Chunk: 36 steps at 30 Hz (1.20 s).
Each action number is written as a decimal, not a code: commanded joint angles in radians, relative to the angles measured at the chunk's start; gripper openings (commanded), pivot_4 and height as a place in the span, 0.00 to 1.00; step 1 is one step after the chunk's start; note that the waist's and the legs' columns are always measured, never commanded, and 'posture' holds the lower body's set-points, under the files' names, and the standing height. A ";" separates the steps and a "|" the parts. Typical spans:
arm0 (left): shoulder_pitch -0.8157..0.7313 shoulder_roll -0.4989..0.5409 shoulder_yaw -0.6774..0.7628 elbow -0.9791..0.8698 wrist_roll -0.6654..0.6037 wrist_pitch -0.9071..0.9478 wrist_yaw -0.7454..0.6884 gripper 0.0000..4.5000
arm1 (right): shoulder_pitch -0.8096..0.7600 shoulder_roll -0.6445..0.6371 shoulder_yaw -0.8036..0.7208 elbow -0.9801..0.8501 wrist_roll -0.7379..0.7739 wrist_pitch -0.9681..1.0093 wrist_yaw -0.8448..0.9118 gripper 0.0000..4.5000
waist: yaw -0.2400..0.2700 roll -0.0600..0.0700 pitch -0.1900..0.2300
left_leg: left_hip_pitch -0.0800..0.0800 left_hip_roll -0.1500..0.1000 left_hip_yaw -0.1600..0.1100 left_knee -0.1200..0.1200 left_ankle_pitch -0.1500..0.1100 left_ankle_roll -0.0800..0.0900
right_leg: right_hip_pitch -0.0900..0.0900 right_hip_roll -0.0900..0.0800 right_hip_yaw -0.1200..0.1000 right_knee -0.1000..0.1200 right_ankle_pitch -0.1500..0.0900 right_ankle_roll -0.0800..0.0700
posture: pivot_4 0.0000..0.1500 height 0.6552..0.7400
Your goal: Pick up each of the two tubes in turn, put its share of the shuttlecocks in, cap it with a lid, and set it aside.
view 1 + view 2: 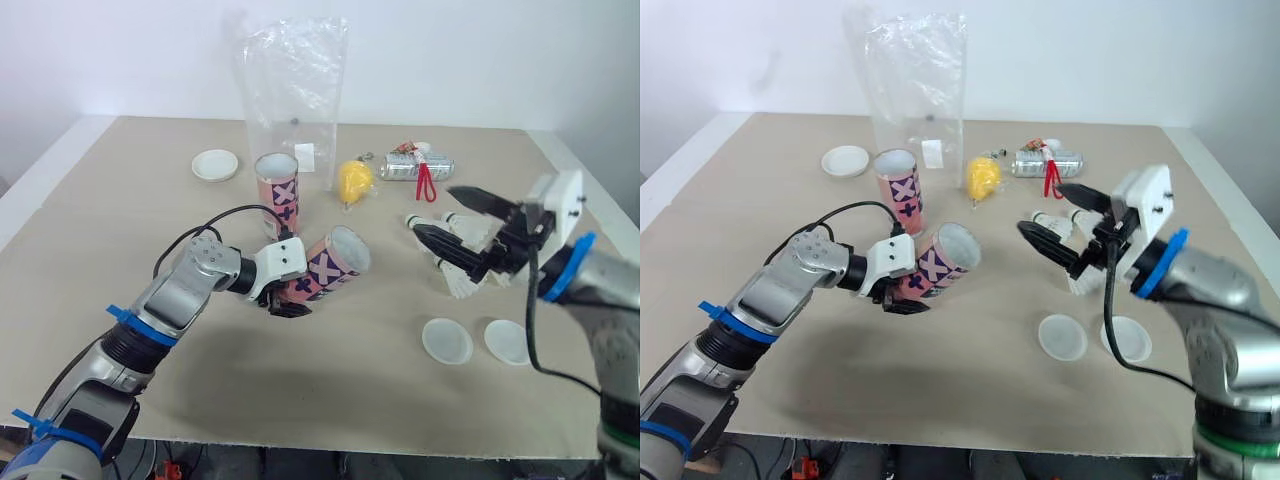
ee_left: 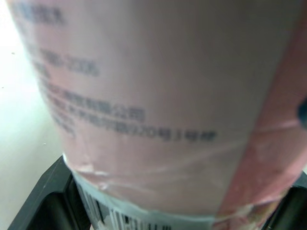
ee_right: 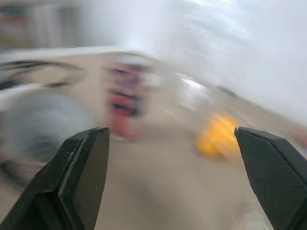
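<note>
My left gripper point(image 1: 283, 295) is shut on a pink tube point(image 1: 330, 265) marked with dark crosses. It holds the tube tilted just above the table, with the open mouth facing right; the tube's printed wall point(image 2: 158, 105) is pressed close between the fingers. A second, matching tube point(image 1: 277, 190) stands upright behind it, open at the top. White shuttlecocks point(image 1: 462, 280) lie on the table at the right. My right gripper point(image 1: 435, 212) hangs over them with its fingers wide open and nothing between them.
Two white lids point(image 1: 447, 340) point(image 1: 507, 341) lie near the front right, and a third lid point(image 1: 215, 165) sits at the back left. A tall clear plastic bag point(image 1: 292, 90), a yellow object point(image 1: 354, 180) and a silver can point(image 1: 415, 167) with a red strap stand along the back.
</note>
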 commanded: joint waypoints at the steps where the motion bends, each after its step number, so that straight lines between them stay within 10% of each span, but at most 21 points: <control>1: -0.009 -0.005 -0.012 0.001 0.005 -0.014 -0.009 0.83 | 0.069 0.052 -0.031 -0.144 -0.092 0.008 -0.180 0.99 | -0.001 0.002 0.000 | 0.000 0.000 0.000 0.000 0.000 0.000 | 0.000 0.000 0.000 0.000 0.000 0.001 | 1.00 1.00; 11: -0.019 -0.031 -0.011 0.018 0.013 -0.016 -0.012 0.83 | 0.162 0.253 0.183 -0.187 -0.273 0.056 -0.433 0.99 | -0.004 0.003 0.000 | 0.001 -0.001 0.001 0.001 0.004 0.001 | 0.001 -0.001 0.001 0.000 0.000 -0.003 | 1.00 1.00; 36: 0.000 -0.025 0.002 0.006 0.018 0.004 0.005 0.83 | 0.035 0.342 0.122 0.054 -0.201 0.069 -0.424 0.99 | -0.004 0.003 0.000 | 0.000 -0.002 0.000 0.000 0.004 0.001 | 0.001 -0.001 0.001 0.000 0.002 0.002 | 1.00 1.00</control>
